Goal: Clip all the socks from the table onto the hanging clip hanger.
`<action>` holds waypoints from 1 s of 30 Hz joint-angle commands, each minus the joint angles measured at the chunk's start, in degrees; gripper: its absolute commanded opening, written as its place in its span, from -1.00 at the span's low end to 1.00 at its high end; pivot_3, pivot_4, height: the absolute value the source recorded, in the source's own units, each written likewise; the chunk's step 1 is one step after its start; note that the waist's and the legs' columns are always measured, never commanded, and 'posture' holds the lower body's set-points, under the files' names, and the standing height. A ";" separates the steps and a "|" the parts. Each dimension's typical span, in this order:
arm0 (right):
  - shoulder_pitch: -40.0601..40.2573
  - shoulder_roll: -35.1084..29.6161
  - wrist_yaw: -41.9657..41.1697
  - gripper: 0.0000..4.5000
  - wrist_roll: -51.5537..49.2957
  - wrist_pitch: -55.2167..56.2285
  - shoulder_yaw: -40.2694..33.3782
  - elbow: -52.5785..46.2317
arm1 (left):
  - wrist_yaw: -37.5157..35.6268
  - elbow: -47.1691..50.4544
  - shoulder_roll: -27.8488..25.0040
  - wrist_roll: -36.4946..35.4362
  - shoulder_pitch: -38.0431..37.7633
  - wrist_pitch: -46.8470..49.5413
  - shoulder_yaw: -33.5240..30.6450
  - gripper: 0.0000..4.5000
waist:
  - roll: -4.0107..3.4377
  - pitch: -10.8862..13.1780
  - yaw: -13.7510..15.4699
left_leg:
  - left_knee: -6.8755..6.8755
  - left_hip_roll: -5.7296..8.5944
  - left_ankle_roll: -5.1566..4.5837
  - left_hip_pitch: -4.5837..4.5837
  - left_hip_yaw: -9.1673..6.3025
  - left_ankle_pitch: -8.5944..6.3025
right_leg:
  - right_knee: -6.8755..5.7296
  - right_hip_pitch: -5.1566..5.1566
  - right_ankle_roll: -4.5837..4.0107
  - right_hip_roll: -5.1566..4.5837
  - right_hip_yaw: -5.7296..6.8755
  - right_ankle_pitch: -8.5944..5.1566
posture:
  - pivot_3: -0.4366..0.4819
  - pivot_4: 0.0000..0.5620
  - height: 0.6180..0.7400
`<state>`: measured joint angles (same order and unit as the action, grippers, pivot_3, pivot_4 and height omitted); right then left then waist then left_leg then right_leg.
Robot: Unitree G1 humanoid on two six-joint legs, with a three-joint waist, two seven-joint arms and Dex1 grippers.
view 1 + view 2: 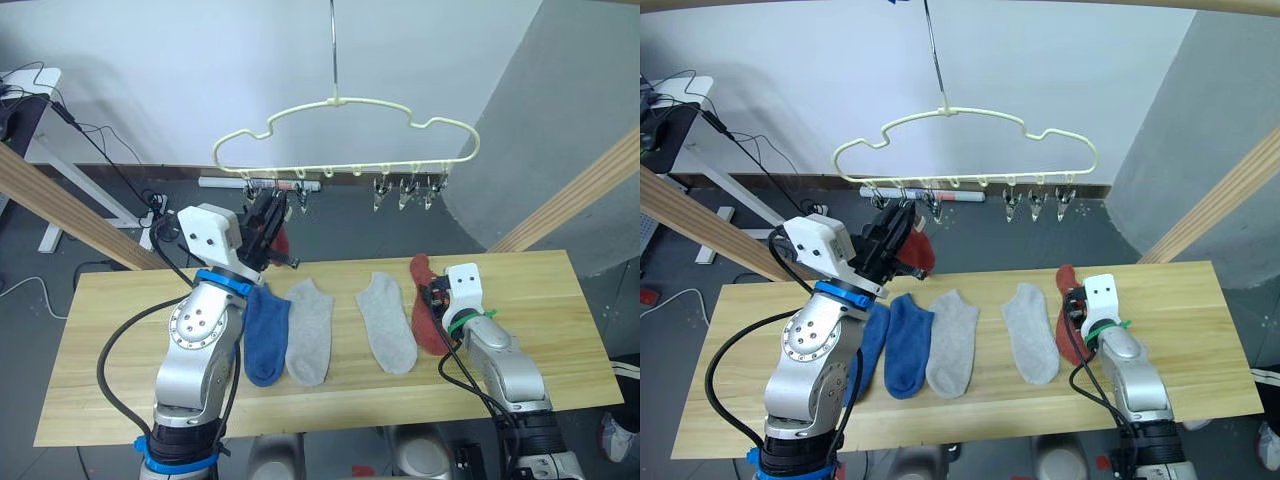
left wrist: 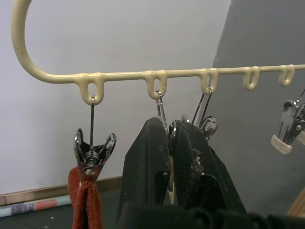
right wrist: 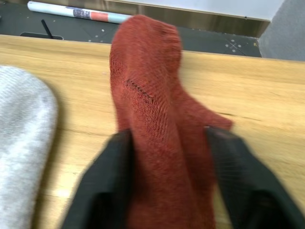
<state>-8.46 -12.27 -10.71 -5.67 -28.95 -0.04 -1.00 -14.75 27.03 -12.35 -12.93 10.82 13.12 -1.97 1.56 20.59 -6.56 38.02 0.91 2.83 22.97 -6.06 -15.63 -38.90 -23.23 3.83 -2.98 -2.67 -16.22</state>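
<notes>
Hanger: the pale yellow clip hanger (image 1: 345,135) is hung above the far edge of the table (image 1: 120,380); one rust sock (image 2: 85,202) is already held in its end clip (image 2: 91,155).
Left gripper: the left gripper (image 2: 174,157) is raised to the second clip (image 2: 164,119), its fingers pressed together around that clip's metal.
Right gripper: the right gripper (image 3: 167,157) is low at the table's 3 o'clock end, its fingers spread on either side of the second rust sock (image 3: 152,119), not yet pinched.
Table: two blue socks (image 1: 902,345) and two grey socks (image 1: 1030,330) are laid flat mid-table.
Risk, clip: the clip could slip from the fingers and snap shut, since it swings freely on its loop.
Risk, sock: only a fold of soft fabric might be caught, so the sock could drop during lifting.
Risk, hanger: a push could set the hanger swaying and spoil alignment.
</notes>
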 commanded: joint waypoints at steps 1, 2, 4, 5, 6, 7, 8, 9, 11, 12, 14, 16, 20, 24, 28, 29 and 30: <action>2.65 -0.37 -1.75 -0.45 -0.40 -2.64 0.65 1.12 | -1.20 3.36 -0.66 -1.94 0.04 0.55 -0.43 -0.96 | 0.00 0.00 0.00 | -0.01 0.00 0.00 0.00 0.00 0.00 | 0.00 0.00 0.00 0.00 0.00 0.00 | -0.50 0.34 1.00; 2.74 -0.92 -2.51 -0.61 -0.38 -2.34 0.85 0.47 | -1.51 3.60 -0.84 -2.61 0.11 0.99 -0.59 -0.96 | 0.00 0.00 -0.01 | -0.01 0.00 0.00 0.00 0.00 0.00 | 0.00 0.00 0.00 0.00 0.00 0.00 | -0.50 0.34 1.00; 2.82 -3.41 -5.47 -0.93 -0.13 -1.82 1.77 -2.16 | -2.31 4.28 -1.39 -4.69 0.42 2.43 -1.28 -0.96 | 0.00 0.00 0.00 | -0.01 0.00 0.00 -0.01 0.00 0.00 | 0.00 0.00 0.00 0.00 0.00 0.00 | -0.50 0.34 1.00; 2.86 -4.98 -7.27 -1.00 0.00 -1.67 2.36 -3.77 | -2.73 4.65 -1.75 -5.92 0.61 3.26 -1.67 -0.96 | -0.01 0.00 -0.01 | -0.01 0.00 0.00 -0.01 0.01 0.00 | 0.00 0.00 0.00 0.00 -0.01 0.00 | -0.50 0.34 1.00; 2.41 -8.51 -10.97 -1.00 -0.06 -1.12 3.20 -6.90 | -2.85 5.16 -2.03 -8.34 1.04 5.37 -2.64 -0.96 | -0.01 0.01 -0.01 | -0.01 0.02 0.00 0.00 0.02 0.00 | 0.00 -0.01 0.00 0.00 -0.02 0.00 | -0.50 0.33 1.00; 1.05 -12.88 -15.66 -1.00 0.14 0.65 4.27 -10.26 | -3.16 5.50 -2.43 -10.82 1.59 7.42 -3.65 -0.96 | -0.07 0.05 0.01 | -0.01 0.01 0.00 0.01 0.00 0.00 | 0.02 -0.01 0.01 0.01 0.00 0.00 | -0.52 0.33 1.00; 0.06 -15.76 -18.66 -1.00 0.18 1.88 4.94 -12.32 | -3.27 5.73 -2.72 -12.47 1.96 8.85 -4.31 -0.96 | -0.17 0.15 -0.01 | 0.00 0.06 0.00 0.04 0.01 0.00 | 0.02 -0.03 0.01 0.00 -0.02 -0.01 | -0.52 0.33 1.00; -1.68 -18.29 -21.79 -1.00 -0.66 2.16 5.59 -14.30 | -3.02 5.82 -2.83 -14.23 2.55 10.29 -5.15 -0.96 | -0.18 0.17 -0.08 | 0.03 0.12 0.00 0.05 0.07 0.00 | 0.01 -0.06 0.04 -0.05 -0.08 0.01 | -0.53 0.32 1.00; -4.20 -20.41 -25.02 -1.00 -2.06 2.04 6.54 -16.01 | -2.62 5.88 -3.03 -16.35 3.38 11.91 -6.01 -0.96 | -0.15 0.19 -0.51 | 0.03 0.34 -0.01 0.04 0.12 0.01 | 0.03 -0.06 0.07 -0.06 -0.09 0.02 | -0.54 0.32 1.00; -5.15 -20.93 -26.12 -1.00 -2.44 2.03 6.92 -16.49 | -2.51 5.92 -3.13 -17.14 3.72 12.51 -6.27 -0.96 | -0.13 0.18 -0.66 | 0.03 0.34 -0.01 0.03 0.09 0.00 | 0.02 -0.06 0.07 -0.02 -0.05 0.02 | -0.54 0.32 1.00; -7.25 -20.87 -27.58 -1.00 -2.90 1.80 7.70 -17.18 | -1.84 6.00 -3.04 -18.51 4.38 13.70 -6.70 -0.96 | -0.13 0.18 -0.70 | -0.07 0.28 0.00 0.03 -0.06 0.00 | 0.03 -0.05 0.07 0.11 0.06 0.01 | -0.54 0.31 1.00; -11.58 -19.37 -28.78 -1.00 -3.09 1.89 9.89 -18.05 | -0.12 6.42 -2.31 -21.11 5.53 15.79 -7.34 -0.96 | -0.11 0.20 -0.78 | -0.11 0.24 0.00 0.06 -0.12 0.00 | 0.05 -0.06 0.05 0.16 0.10 0.00 | -0.54 0.31 1.00; -16.85 -16.22 -29.81 -1.00 -2.00 2.52 14.29 -18.00 | 2.76 7.53 -1.43 -25.98 7.47 19.78 -8.42 -0.96 | -0.09 0.21 -1.28 | -0.02 0.23 0.00 0.15 -0.04 0.01 | 0.06 -0.13 0.05 -0.08 -0.03 0.00 | -0.52 0.31 1.00; -18.43 -13.55 -28.46 -1.00 -1.66 2.56 15.30 -17.77 | 3.91 8.26 -1.64 -28.87 8.23 22.07 -8.66 -0.96 | -0.08 0.21 -0.56 | -0.01 0.19 0.00 0.30 -0.16 0.01 | 0.18 -0.16 0.09 -0.14 0.11 -0.02 | -0.51 0.32 1.00; -19.37 -10.40 -27.01 -1.00 -1.01 3.19 16.39 -17.07 | 5.59 8.46 -1.36 -31.68 8.35 23.95 -9.02 -0.96 | -0.08 0.22 -0.08 | 0.03 0.18 0.00 0.45 -0.16 0.01 | 0.20 -0.31 0.09 -0.16 0.10 -0.01 | -0.51 0.32 1.00; -19.61 -9.56 -26.64 -1.00 -0.80 3.40 16.70 -16.86 | 5.84 8.39 -1.37 -32.03 8.42 24.18 -9.08 -0.96 | -0.08 0.22 -0.03 | 0.03 0.18 0.00 0.45 -0.15 0.01 | 0.19 -0.32 0.09 -0.16 0.10 -0.01 | -0.51 0.32 1.00; -19.82 -8.90 -26.39 -1.00 -0.59 3.53 16.91 -16.65 | 6.01 8.29 -1.47 -32.33 8.49 24.31 -9.15 -0.96 | -0.08 0.21 -0.02 | 0.03 0.18 0.01 0.45 -0.16 0.01 | 0.16 -0.33 0.09 -0.16 0.10 -0.01 | -0.51 0.31 1.00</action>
<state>-27.94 -21.92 -37.78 -6.48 -27.01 16.21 -16.41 -9.11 31.78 -13.72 -43.31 18.68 37.50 -10.55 1.48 20.81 -6.58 38.05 1.08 2.84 23.42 -6.22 -15.62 -38.75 -23.57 3.91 -3.13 -2.56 -16.24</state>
